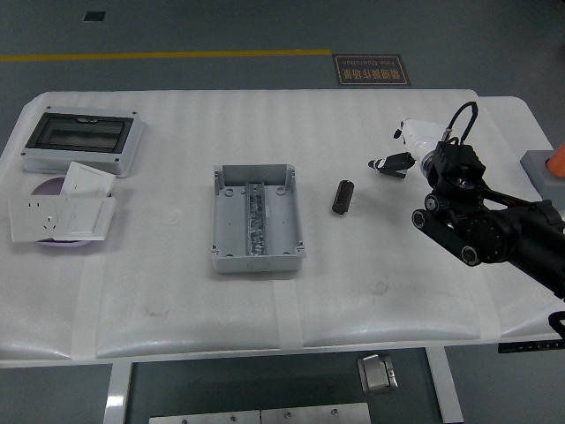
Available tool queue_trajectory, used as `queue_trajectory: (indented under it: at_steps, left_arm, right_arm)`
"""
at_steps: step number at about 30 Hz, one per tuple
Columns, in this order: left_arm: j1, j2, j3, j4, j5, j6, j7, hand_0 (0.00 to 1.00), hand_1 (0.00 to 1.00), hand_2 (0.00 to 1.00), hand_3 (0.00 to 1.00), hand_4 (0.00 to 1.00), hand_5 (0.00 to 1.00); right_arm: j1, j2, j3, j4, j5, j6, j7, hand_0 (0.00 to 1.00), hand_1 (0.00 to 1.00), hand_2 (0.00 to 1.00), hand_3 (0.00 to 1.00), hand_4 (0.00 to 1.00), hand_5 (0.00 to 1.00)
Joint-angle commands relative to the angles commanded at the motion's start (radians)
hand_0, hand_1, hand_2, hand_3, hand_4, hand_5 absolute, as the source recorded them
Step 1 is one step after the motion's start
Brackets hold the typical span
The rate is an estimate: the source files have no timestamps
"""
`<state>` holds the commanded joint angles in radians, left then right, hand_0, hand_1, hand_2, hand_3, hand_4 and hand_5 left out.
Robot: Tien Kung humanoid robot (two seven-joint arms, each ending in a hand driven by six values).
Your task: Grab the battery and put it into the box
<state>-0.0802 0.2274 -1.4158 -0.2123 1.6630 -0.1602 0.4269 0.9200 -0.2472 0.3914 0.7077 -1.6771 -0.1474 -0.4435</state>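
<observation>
The battery [342,196], a dark cylinder, lies on the white table [177,291] just right of the box. The box [256,219] is grey, open-topped and stands at the table's middle. My right hand [395,161] is white with dark fingertips. It hovers to the right of and behind the battery, apart from it, with its fingers relaxed and pointing left, holding nothing. The black right arm [481,225] comes in from the right edge. The left arm is out of view.
A grey enclosure with a dark lid [79,141] stands at the back left. White socket plates [62,212] lie on a purple disc in front of it. A grey block with an orange object [549,170] sits at the right edge.
</observation>
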Motion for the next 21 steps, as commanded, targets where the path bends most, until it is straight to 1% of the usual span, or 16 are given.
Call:
queue_trajectory:
  at_steps: [4, 5, 9, 11, 16, 17, 19, 21]
  left_arm:
    - [-0.004, 0.000, 0.005, 0.001, -0.002, -0.001, -0.003, 0.590, 0.655, 0.530, 0.568, 0.586, 0.062]
    - [-0.004, 0.001, 0.006, 0.001, -0.002, -0.001, -0.004, 0.590, 0.654, 0.529, 0.567, 0.586, 0.062]
    - [-0.007, 0.001, 0.009, 0.002, -0.001, -0.002, -0.007, 0.590, 0.654, 0.529, 0.567, 0.586, 0.062]
    - [-0.008, 0.001, 0.007, 0.002, 0.003, -0.003, -0.008, 0.590, 0.655, 0.530, 0.568, 0.586, 0.062]
    - [-0.007, -0.002, 0.005, 0.003, 0.008, -0.005, -0.009, 0.590, 0.655, 0.530, 0.568, 0.586, 0.062]
    - [-0.008, -0.002, 0.006, 0.003, 0.007, -0.005, -0.010, 0.590, 0.655, 0.529, 0.567, 0.587, 0.061]
    - [-0.009, -0.003, 0.009, 0.004, 0.005, -0.005, -0.012, 0.590, 0.655, 0.529, 0.567, 0.587, 0.061]
    - [-0.011, -0.003, 0.012, 0.004, 0.002, -0.005, -0.014, 0.590, 0.655, 0.529, 0.567, 0.587, 0.061]
  right_arm:
    - [0.027, 0.023, -0.089, -0.083, 0.087, -0.002, 0.055, 0.384, 0.635, 0.632, 0.725, 0.902, 0.511]
    - [0.032, 0.029, -0.109, -0.100, 0.105, -0.005, 0.065, 0.386, 0.626, 0.620, 0.704, 0.867, 0.447]
    - [0.046, 0.045, -0.194, -0.165, 0.179, -0.026, 0.106, 0.386, 0.626, 0.620, 0.704, 0.867, 0.447]
    - [0.051, 0.051, -0.231, -0.185, 0.205, -0.041, 0.122, 0.381, 0.619, 0.606, 0.702, 0.859, 0.441]
    - [0.061, 0.072, -0.315, -0.220, 0.253, -0.076, 0.147, 0.381, 0.619, 0.606, 0.702, 0.859, 0.441]
    - [0.062, 0.076, -0.327, -0.225, 0.259, -0.082, 0.150, 0.360, 0.584, 0.562, 0.647, 0.802, 0.394]
    - [0.065, 0.087, -0.353, -0.237, 0.271, -0.096, 0.160, 0.360, 0.584, 0.562, 0.647, 0.802, 0.394]
    - [0.068, 0.096, -0.358, -0.250, 0.264, -0.101, 0.166, 0.360, 0.584, 0.562, 0.647, 0.802, 0.394]
